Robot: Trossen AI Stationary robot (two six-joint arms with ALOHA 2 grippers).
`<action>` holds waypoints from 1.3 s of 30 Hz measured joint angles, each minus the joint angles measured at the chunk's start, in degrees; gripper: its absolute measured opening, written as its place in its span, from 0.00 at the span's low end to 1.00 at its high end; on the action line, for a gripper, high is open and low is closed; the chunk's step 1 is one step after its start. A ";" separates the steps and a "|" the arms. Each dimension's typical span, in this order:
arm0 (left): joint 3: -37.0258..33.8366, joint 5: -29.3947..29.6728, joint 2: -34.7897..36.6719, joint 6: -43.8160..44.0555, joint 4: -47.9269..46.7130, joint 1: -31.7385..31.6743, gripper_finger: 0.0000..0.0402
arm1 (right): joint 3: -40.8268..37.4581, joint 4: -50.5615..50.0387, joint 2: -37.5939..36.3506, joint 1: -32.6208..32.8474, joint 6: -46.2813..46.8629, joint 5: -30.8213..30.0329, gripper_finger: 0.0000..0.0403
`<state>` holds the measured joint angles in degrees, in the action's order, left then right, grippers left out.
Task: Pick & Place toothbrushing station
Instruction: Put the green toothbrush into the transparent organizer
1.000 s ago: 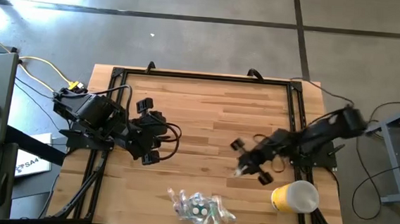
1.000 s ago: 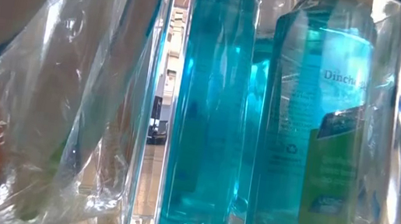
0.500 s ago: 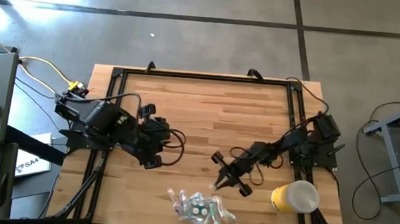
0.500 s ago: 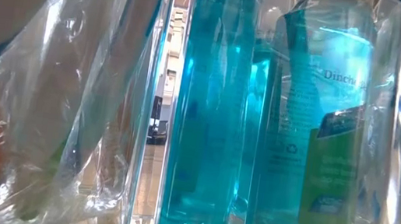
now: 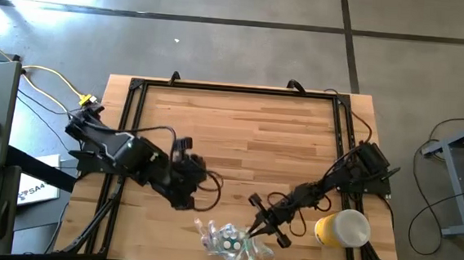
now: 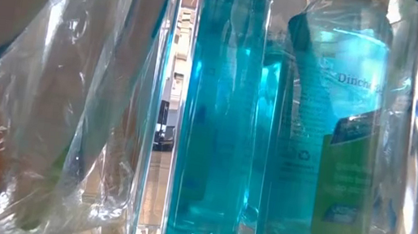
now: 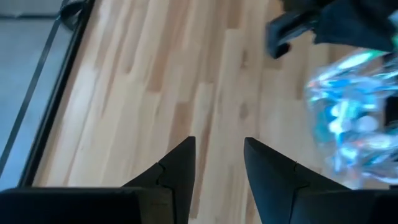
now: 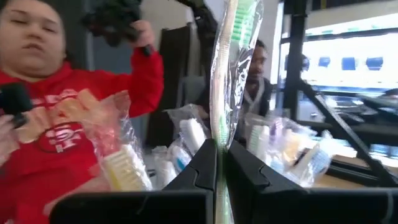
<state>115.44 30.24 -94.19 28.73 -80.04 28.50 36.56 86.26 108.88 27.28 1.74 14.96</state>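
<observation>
The right gripper [image 5: 263, 225] is positioned at the clear organizer [image 5: 231, 240] near the table's [image 5: 248, 139] front edge, its fingers clenched on a plastic-wrapped toothbrush [image 8: 227, 68]. The left gripper [image 7: 217, 162] is held released over bare wood nearby. Blue mouthwash bottles [image 6: 327, 134] are already stocked; the yellow cup [image 5: 343, 229] appears unplaced.

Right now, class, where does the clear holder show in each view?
High: clear holder at bottom centre.
Low: fills the picture, with blue bottles inside.
Left wrist: at the right edge, blurred.
Right wrist: bagged brushes behind the held toothbrush, probably the holder's contents.
Landmark: right gripper, shut on the toothbrush, is beside the holder in the high and left wrist views.
</observation>
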 joint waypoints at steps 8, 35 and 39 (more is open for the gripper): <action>-8.25 -0.33 0.02 -6.28 13.83 5.11 0.33 | -0.09 -0.04 0.39 3.69 -2.92 -9.83 0.02; -15.85 6.64 0.04 -3.54 28.19 16.14 0.33 | -0.74 -0.50 7.63 4.80 1.74 -17.34 0.04; -15.85 6.64 0.04 -4.75 29.26 16.17 0.33 | -2.53 -0.39 7.56 5.27 1.79 -19.00 0.04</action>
<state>99.59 36.88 -94.15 23.98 -50.77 44.66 34.03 85.87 116.44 32.55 3.53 -4.04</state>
